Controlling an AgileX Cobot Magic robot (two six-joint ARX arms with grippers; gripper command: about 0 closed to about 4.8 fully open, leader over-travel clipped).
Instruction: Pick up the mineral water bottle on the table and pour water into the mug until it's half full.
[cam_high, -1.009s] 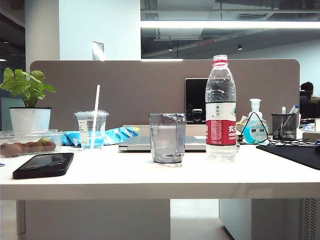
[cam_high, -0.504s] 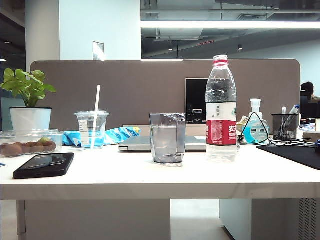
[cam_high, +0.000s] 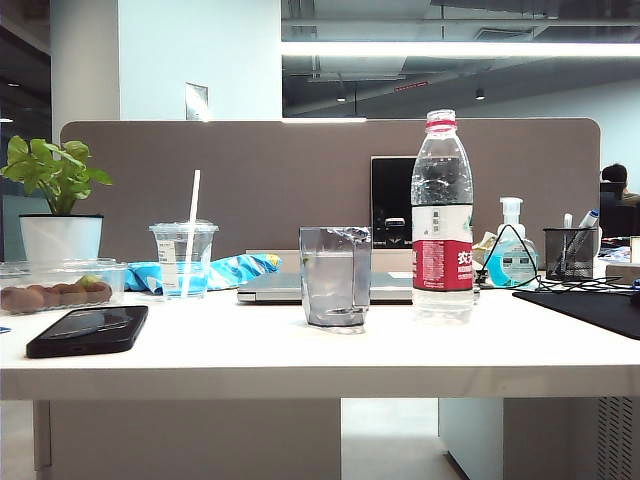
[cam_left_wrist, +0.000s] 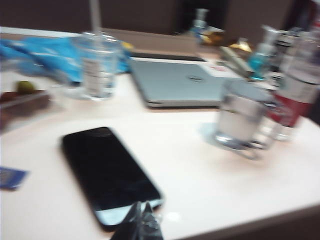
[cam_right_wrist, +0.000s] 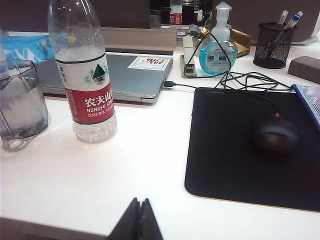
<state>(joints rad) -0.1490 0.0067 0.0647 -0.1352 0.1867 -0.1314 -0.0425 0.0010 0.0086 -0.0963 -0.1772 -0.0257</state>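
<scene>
The mineral water bottle (cam_high: 442, 215) stands upright on the white table (cam_high: 300, 355), right of centre, clear with a red-and-white label; it also shows in the right wrist view (cam_right_wrist: 87, 75) and, blurred, in the left wrist view (cam_left_wrist: 300, 95). The mug (cam_high: 335, 277), a grey-tinted faceted glass holding water, stands just left of the bottle (cam_right_wrist: 20, 107) (cam_left_wrist: 240, 120). My left gripper (cam_left_wrist: 140, 205) hangs shut over the table's near edge by a black phone, well away from the mug. My right gripper (cam_right_wrist: 139, 201) is shut and empty, back from the bottle. Neither arm shows in the exterior view.
A black phone (cam_high: 88, 330) lies front left. Behind are a closed laptop (cam_high: 300, 285), a lidded cup with straw (cam_high: 184, 258), a fruit box (cam_high: 50, 285) and a potted plant (cam_high: 60, 235). Right: pump bottle (cam_high: 510, 255), pen holder (cam_high: 568, 252), mouse (cam_right_wrist: 275, 135) on black pad (cam_right_wrist: 235, 165).
</scene>
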